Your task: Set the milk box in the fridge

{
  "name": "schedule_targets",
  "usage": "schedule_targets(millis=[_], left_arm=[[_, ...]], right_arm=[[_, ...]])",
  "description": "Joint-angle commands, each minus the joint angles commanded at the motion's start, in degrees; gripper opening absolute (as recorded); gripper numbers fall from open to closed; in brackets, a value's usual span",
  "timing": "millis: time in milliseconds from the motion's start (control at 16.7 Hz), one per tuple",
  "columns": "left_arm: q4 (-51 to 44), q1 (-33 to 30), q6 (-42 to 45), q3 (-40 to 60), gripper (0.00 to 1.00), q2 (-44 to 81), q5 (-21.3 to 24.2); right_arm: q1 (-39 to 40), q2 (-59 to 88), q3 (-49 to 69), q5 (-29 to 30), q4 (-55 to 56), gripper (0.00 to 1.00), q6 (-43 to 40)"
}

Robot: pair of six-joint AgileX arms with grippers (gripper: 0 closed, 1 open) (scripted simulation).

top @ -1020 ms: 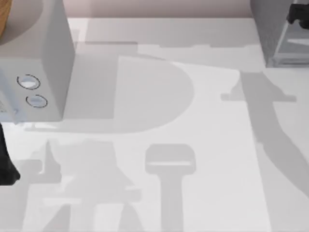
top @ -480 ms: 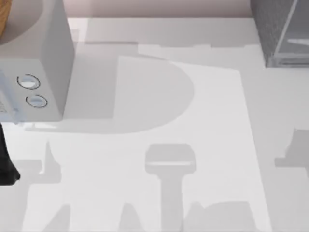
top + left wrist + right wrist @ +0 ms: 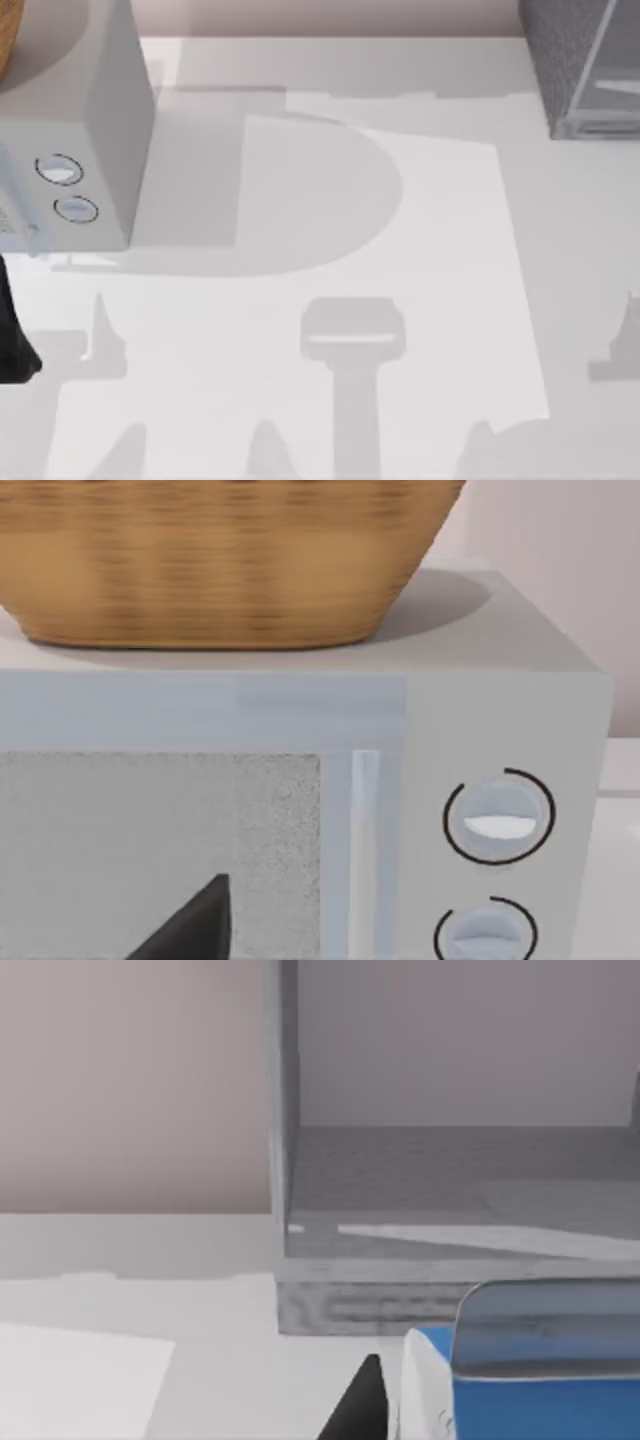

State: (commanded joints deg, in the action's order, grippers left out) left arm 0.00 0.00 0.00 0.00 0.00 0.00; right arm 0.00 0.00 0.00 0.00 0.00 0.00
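Light grey box (image 3: 70,130) with two round dials (image 3: 498,817) at table (image 3: 300,400) left; wicker basket (image 3: 220,560) rests on top.

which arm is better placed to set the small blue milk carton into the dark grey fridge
Right. In its wrist view the blue milk carton sits just before the dark grey fridge. The left wrist view faces the light grey dialled box instead.

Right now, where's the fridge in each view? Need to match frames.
Top view: fridge at the far right corner of the table.
Left wrist view: looks at the dial box instead.
Right wrist view: fridge just behind the milk box, interior visible.
Shared landmark: pink back wall.
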Motion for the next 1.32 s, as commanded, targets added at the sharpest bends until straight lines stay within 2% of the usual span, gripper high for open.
schedule_targets(millis=[360, 600, 900, 1320], left_arm=[[0.0, 0.0, 0.0, 0.0, 1.0, 0.0, 0.0], [0.0, 0.0, 0.0, 0.0, 1.0, 0.0, 0.0], [0.0, 0.0, 0.0, 0.0, 1.0, 0.0, 0.0], [0.0, 0.0, 0.0, 0.0, 1.0, 0.0, 0.0]], right_arm=[[-0.01, 1.98, 1.08, -0.24, 1.27, 0.0, 0.22], [-1.31, 12.52, 6.58, -1.81, 7.96, 0.0, 0.41], [-4.45, 36.27, 17.61, -4.76, 21.51, 0.0, 0.55], [-10.1, 78.24, 35.75, -9.43, 43.91, 0.0, 0.74]])
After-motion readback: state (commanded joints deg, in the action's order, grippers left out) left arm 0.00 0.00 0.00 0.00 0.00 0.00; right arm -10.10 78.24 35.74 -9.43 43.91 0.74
